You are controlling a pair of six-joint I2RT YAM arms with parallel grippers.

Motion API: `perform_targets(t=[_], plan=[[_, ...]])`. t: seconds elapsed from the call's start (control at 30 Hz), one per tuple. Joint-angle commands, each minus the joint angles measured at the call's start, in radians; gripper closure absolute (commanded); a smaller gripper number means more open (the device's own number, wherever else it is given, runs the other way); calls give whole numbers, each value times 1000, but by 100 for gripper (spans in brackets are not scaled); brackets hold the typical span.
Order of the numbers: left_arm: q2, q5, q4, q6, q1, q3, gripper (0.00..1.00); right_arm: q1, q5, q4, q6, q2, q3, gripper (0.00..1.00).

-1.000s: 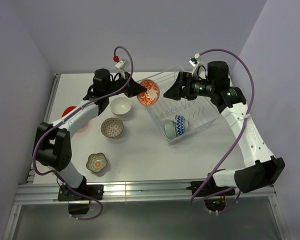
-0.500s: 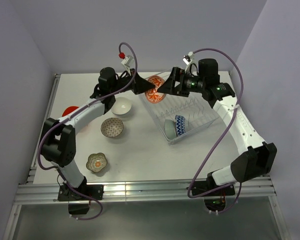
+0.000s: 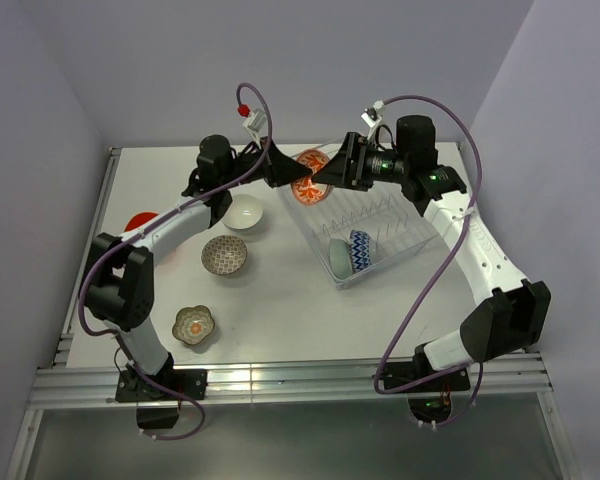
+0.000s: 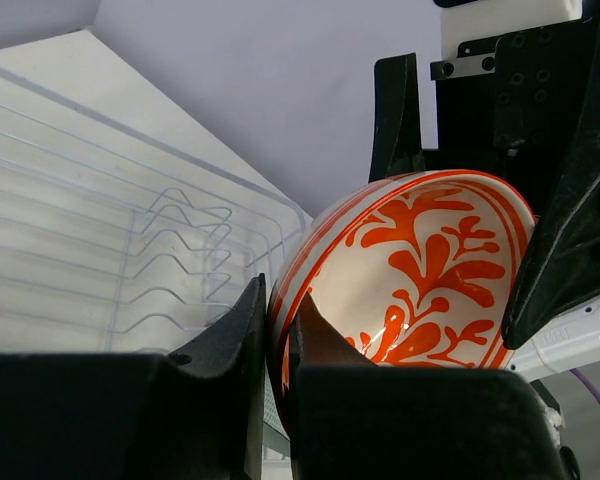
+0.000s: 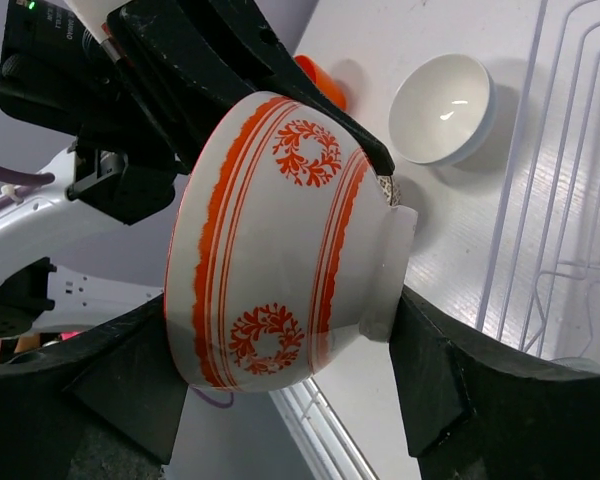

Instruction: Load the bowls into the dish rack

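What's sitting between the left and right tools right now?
The orange-patterned bowl: left tool pinches its rim, right tool flanks it. Both wrist views show this.

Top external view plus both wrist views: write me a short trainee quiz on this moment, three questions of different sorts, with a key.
1. True or false: the orange-white patterned bowl already rests in the dish rack.
2. The left gripper holds that bowl by: A) its rim, B) its foot, C) not at all.
3. Fill in: the bowl on the table nearest the held one is the ____ bowl.

Key: 1 false, it hangs in the air over the rack's far corner; 2 A; 3 white.
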Motion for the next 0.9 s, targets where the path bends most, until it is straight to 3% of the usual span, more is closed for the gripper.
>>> perform_targets(t=[0.0,0.07,0.2,0.23,0.87], plan=[[-11,53,130,-44,-5,47,100,-10,-50,70,54,-18,-21,34],[-11,52,130,-46,-4,39,100,-13,-67,84,68,-17,-21,36],[-11,54,143,-61,-4,22,100,-13,-70,64,69,-17,2,10],[-9,54,144,-66,-6,19,100,-14,-72,62,68,-17,5,9],[19,63,148,-72,2,21,100,-62,-129,21,63,-38,5,6]])
